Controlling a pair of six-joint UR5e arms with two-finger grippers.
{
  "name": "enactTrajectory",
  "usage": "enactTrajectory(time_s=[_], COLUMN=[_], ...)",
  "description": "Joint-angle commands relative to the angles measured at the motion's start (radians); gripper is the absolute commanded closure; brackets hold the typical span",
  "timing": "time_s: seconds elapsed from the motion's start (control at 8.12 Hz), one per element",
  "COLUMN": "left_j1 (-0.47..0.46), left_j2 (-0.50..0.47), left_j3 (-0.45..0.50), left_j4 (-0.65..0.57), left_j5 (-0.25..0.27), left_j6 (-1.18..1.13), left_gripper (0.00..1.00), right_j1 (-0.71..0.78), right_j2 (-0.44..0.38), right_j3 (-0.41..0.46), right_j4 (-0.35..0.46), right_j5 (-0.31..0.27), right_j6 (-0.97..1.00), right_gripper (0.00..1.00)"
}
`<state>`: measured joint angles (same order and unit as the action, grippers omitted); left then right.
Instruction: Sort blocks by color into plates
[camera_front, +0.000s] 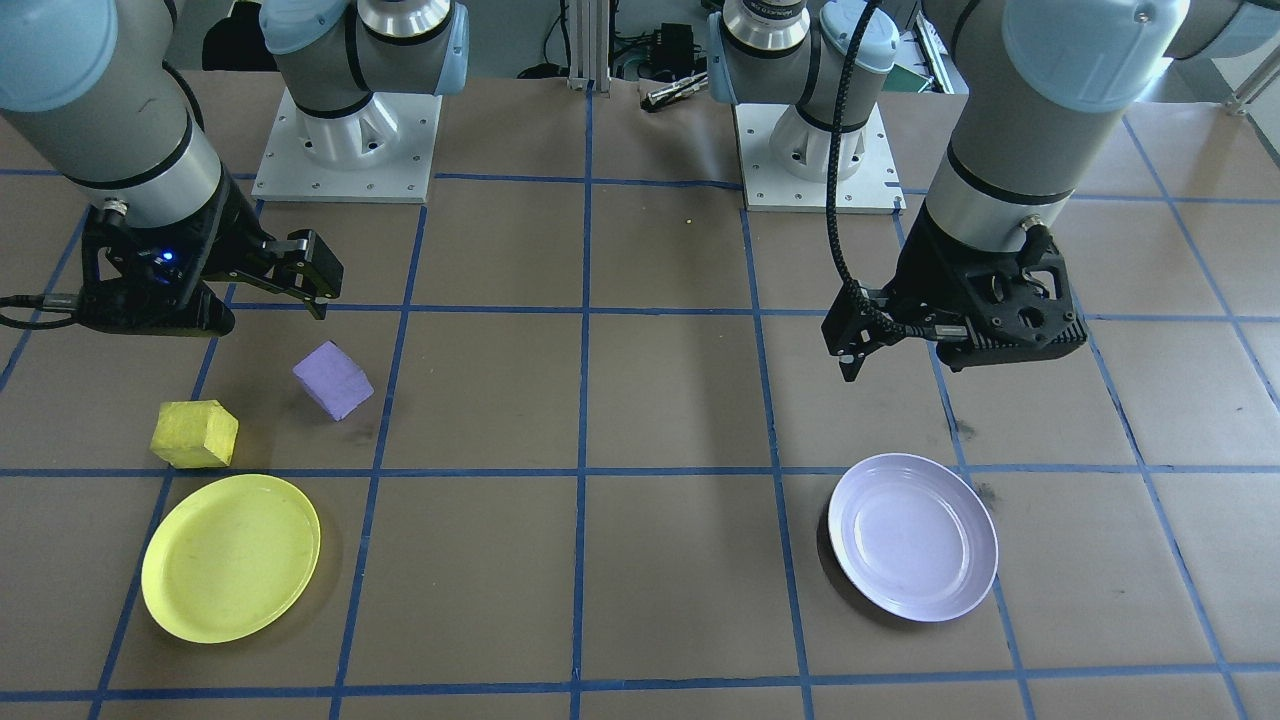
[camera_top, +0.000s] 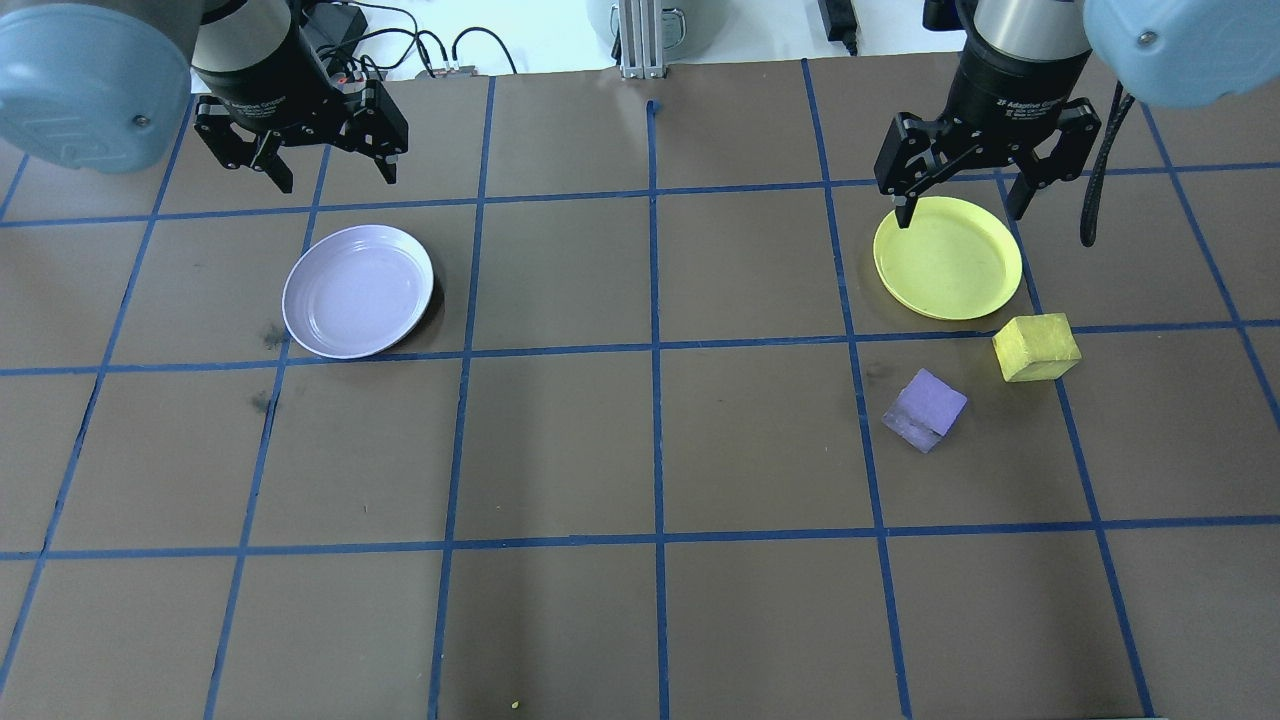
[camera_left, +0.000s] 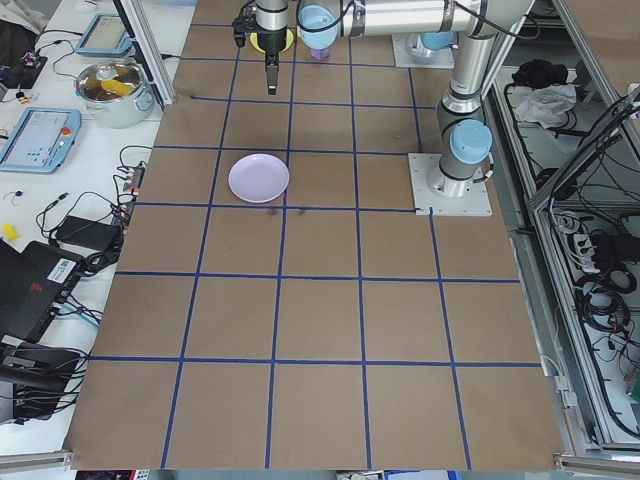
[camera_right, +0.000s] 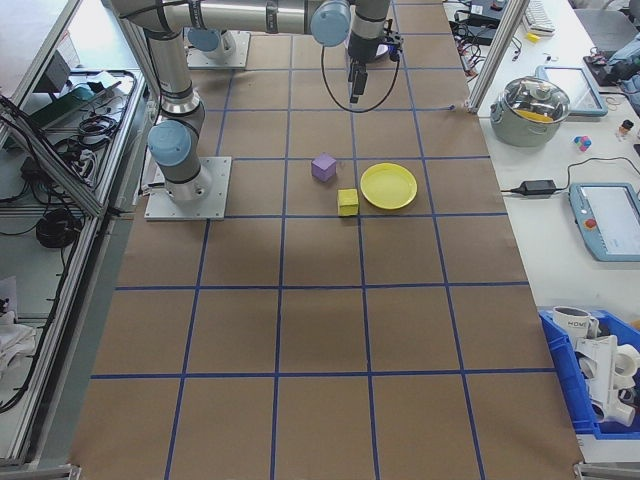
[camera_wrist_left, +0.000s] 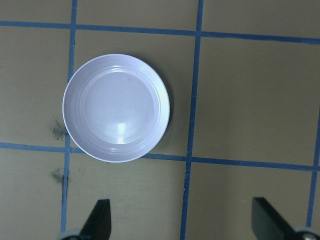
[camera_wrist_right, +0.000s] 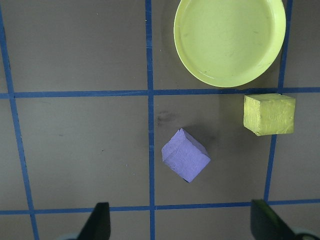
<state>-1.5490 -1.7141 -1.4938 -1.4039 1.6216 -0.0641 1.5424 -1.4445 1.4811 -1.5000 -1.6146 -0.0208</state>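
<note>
On the brown worktop (camera_top: 650, 440), marked into squares by blue tape lines, the left gripper (camera_top: 332, 172) hung in the air above the far left part, its fingers (camera_wrist_left: 100, 220) spread wide and holding nothing. Just nearer than it in the overhead view lay the lavender plate (camera_top: 358, 291), flat and with nothing in it; the left wrist camera looked straight down on that plate (camera_wrist_left: 116, 108) with the two finger tips showing at the bottom edge, well apart from each other.

Across the middle squares, on the right side, the right gripper (camera_top: 962, 195) hovered over the far rim of the yellow plate (camera_top: 948, 257), its fingers (camera_wrist_right: 99, 222) likewise wide open and gripping nothing. The yellow plate also held nothing. The yellow block (camera_top: 1036, 347) sat on the worktop just beside the plate's near right rim, resting across a tape line. The purple block (camera_top: 925, 409) lay near it, a little to the left and closer to the robot, turned at an angle to the grid and apart from both the yellow block and the plate. Both blocks sat outside the plates.
</note>
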Motion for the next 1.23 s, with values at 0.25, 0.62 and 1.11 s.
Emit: enactTrajectory(time_s=[0.25, 0.62, 1.11], left_j1=[0.0, 0.0, 0.0], left_j2=[-0.002, -0.009, -0.013], left_j3=[-0.003, -0.002, -0.002], left_j4=[0.031, 0.032, 0.036], left_j5=[-0.002, 0.004, 0.004], left_j6=[0.004, 0.004, 0.006], left_gripper=[0.0, 0.0, 0.0], right_j1=[-0.025, -0.175, -0.244], right_j2=[0.045, 0.122, 0.217], right_j3=[0.008, 0.014, 0.202], right_j4=[-0.022, -0.057, -0.419], right_j5=[-0.002, -0.018, -0.037], right_j6=[-0.069, -0.166, -0.304], right_gripper=[0.0, 0.0, 0.0])
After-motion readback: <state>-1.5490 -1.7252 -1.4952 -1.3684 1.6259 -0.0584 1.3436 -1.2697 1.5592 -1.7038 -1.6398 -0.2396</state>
